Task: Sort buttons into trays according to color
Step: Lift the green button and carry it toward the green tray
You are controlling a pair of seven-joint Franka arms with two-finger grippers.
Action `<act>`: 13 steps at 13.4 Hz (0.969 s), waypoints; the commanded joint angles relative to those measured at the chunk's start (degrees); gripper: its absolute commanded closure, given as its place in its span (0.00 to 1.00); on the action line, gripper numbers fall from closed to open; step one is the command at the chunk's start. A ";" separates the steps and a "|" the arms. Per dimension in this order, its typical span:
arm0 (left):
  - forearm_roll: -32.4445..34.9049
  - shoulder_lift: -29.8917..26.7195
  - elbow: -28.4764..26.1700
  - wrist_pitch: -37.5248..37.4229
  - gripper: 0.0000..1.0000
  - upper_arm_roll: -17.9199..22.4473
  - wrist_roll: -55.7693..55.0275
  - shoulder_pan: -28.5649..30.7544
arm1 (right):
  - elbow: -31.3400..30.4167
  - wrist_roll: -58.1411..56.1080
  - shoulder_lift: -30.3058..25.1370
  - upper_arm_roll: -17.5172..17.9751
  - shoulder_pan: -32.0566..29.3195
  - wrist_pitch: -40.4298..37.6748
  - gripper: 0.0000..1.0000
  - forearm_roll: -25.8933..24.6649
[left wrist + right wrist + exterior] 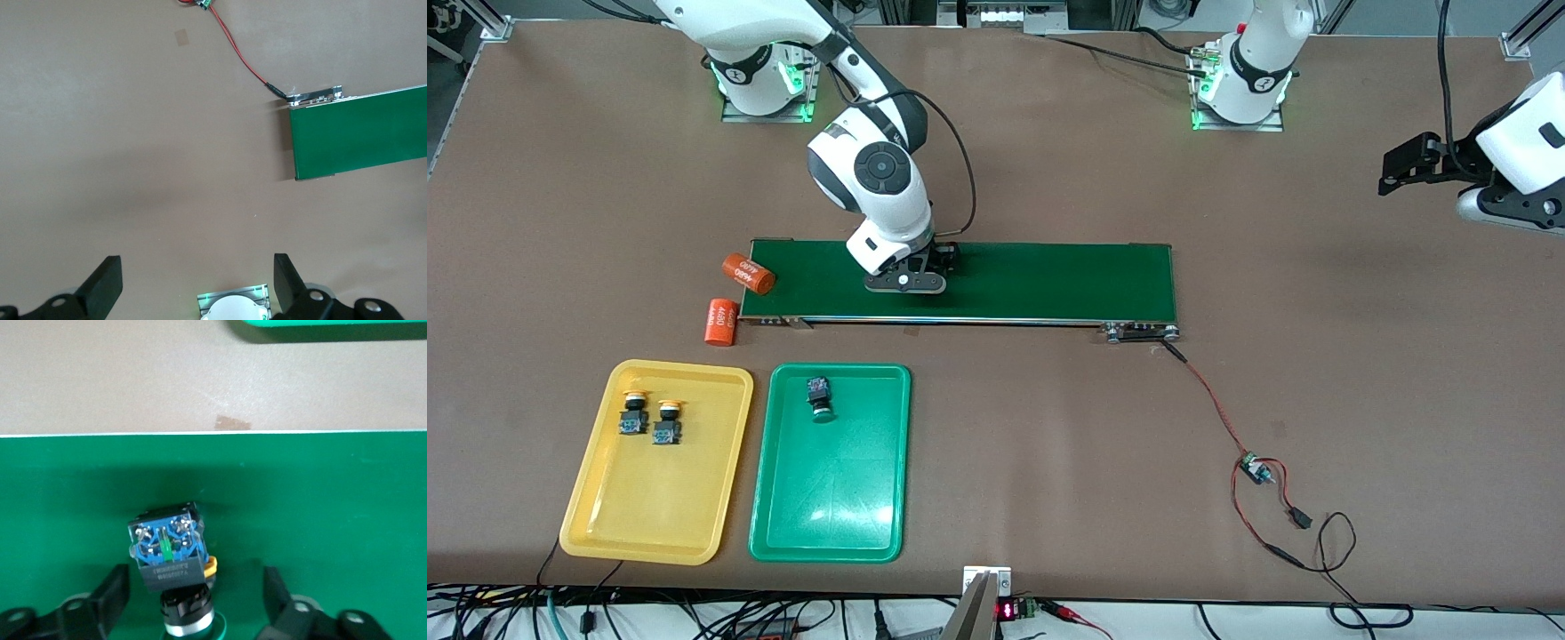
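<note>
Front view. The dark-green conveyor belt point(960, 282) lay across the middle of the bench point(1316, 400). The right tool point(904, 283) stood low over the belt, toward the right arm's end of it; a button there could not be made out. Nearer the camera than the belt lay the yellow tray point(596, 524) and, just beside it, the green tray point(831, 533). Two yellow-capped buttons point(633, 414) point(667, 421) rested side by side in the yellow tray, at its end toward the belt. One green-capped button point(819, 398) lay in the green tray, also at the belt end. Two orange cylinders point(748, 273) point(720, 321) lay at the belt's end by the right arm. The left tool point(1409, 166) waited in the air, well apart from the belt.

Left wrist view. The left tool point(193, 283) hung above bare bench with its fingers point(103, 283) wide apart; one end of the belt point(360, 137) and a red wire point(237, 50) showed.

Right wrist view. The right tool point(197, 597) straddled the fourth button point(170, 553), which lay on the belt point(320, 493). The fingers point(113, 593) stood on either side of it, apart and not touching it.
</note>
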 commanded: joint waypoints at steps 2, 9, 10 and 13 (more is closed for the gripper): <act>0.26 0.78 1.84 -1.63 0.00 -0.34 0.13 0.39 | 0.79 0.71 0.46 -0.37 0.25 0.14 0.76 -1.22; 0.26 0.78 1.84 -1.63 0.00 -0.34 0.13 0.48 | 8.33 -3.40 -2.97 -3.62 -0.80 -8.62 0.99 -0.34; 0.26 0.78 1.84 -1.63 0.00 -0.34 0.13 0.48 | 11.48 -6.12 -3.15 -4.41 -0.89 -11.78 0.99 -0.08; 0.26 0.78 1.93 -1.63 0.00 -0.25 0.13 0.48 | 17.57 -13.06 -2.97 -6.70 -2.29 -13.75 0.98 -0.26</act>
